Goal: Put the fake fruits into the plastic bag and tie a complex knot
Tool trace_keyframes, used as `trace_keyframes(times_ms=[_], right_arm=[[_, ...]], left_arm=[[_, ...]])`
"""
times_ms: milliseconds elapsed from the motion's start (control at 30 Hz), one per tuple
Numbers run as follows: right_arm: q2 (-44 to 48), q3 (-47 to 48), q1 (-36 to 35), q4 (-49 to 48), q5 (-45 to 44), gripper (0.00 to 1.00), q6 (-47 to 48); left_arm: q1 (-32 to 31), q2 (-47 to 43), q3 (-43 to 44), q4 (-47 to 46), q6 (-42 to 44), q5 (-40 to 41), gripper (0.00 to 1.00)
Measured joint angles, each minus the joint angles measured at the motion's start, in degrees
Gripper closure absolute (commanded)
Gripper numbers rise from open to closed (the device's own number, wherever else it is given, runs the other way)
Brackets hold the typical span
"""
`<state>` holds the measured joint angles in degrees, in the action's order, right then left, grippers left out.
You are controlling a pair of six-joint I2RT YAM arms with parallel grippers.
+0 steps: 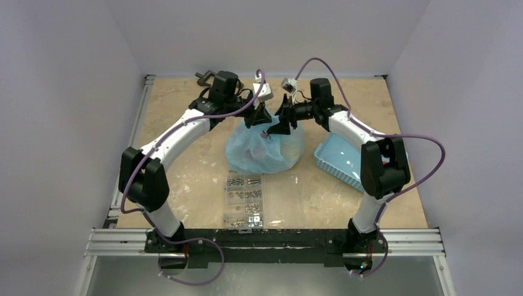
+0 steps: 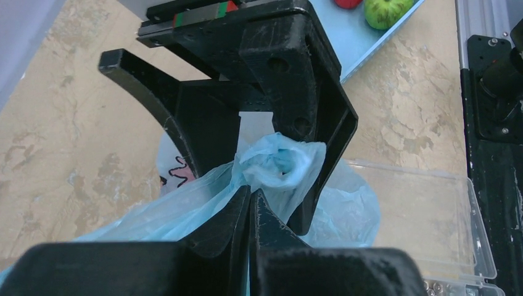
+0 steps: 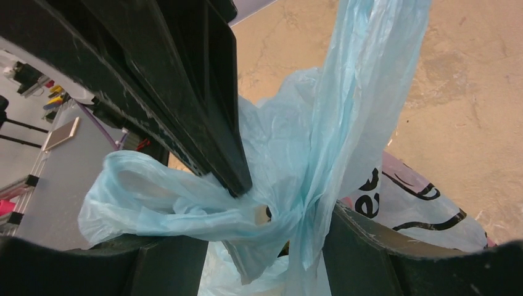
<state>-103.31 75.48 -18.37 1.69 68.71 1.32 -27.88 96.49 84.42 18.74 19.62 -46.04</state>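
The bag [image 1: 265, 155] sits mid-counter, a slumped light-blue heap, thin enough to see through, with pink and black print on its side. Its handles are drawn up into a twisted bunch [image 2: 280, 163] above the body. I cannot tell whether that bunch is a finished knot. My left claw [image 2: 250, 196] is pinched together on a fold of the bag just under the bunch. My right claw [image 3: 265, 243] stands apart, one finger on each side of the twisted plastic, and the two claws meet almost tip to tip over the bag.

Nearest me, a clear screw box [image 1: 247, 200] with its lid laid open lies close in front of the bag; I cannot tell if they touch. A blue basket [image 1: 336, 161] lies just beside the bag on the right, partly under my right forearm. The widest room is on the left, across the counter [image 1: 185, 166] to the rail. A clamp [image 1: 206, 77] stands at the far left edge.

Only the left wrist view shows a green fruit [image 2: 385, 11] and a red fruit [image 2: 348, 3] lying in the basket. Only the right wrist view shows a loose handle loop [image 3: 123, 185] sticking out sideways.
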Motion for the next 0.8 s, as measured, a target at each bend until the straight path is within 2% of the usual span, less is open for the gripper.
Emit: trace_keyframes(times_ms=[133,167,233,267,367,467,500,567,700,800], right_arm=[[0.0,0.0,-0.2,0.0,0.0,0.37,-0.2],[0.0,0.0,-0.2,0.0,0.0,0.41,-0.1],[0.0,0.0,-0.2,0.2,0.0,0.57,0.2],[0.0,0.0,-0.2,0.4,0.1,0.72,0.3],[0.0,0.0,-0.2,0.9,1.0,0.92,0.8],[0.0,0.0,-0.2,0.9,0.3,1.00,3.1],[0.0,-0.1,0.1,1.6,0.0,1.00,3.1],[0.0,-0.1,0.3,1.9,-0.5,1.00,3.5],[0.0,-0.1,0.0,2.1,-0.7,1.00,4.0],[0.1,-0.1,-0.1,2.1,-0.8,1.00,4.6]], left_arm=[[-1.3,1.7,0.2,0.5,1.0,0.0,1.00],[-1.6,2.1,0.3,0.7,1.0,0.0,1.00],[-1.9,2.9,0.4,0.7,1.0,0.0,1.00],[-2.1,3.1,0.5,0.7,1.0,0.0,1.00],[-2.0,3.3,0.7,0.7,1.0,1.4,0.98],[-1.2,3.3,1.5,1.2,-0.1,1.4,0.76],[-0.8,3.2,2.0,1.0,-0.5,2.1,0.68],[-0.3,3.1,3.7,1.2,-1.3,1.7,0.57],[0.9,2.6,8.8,2.5,-4.8,-0.6,0.49],[4.0,0.5,11.6,3.6,-8.5,-2.0,0.44]])
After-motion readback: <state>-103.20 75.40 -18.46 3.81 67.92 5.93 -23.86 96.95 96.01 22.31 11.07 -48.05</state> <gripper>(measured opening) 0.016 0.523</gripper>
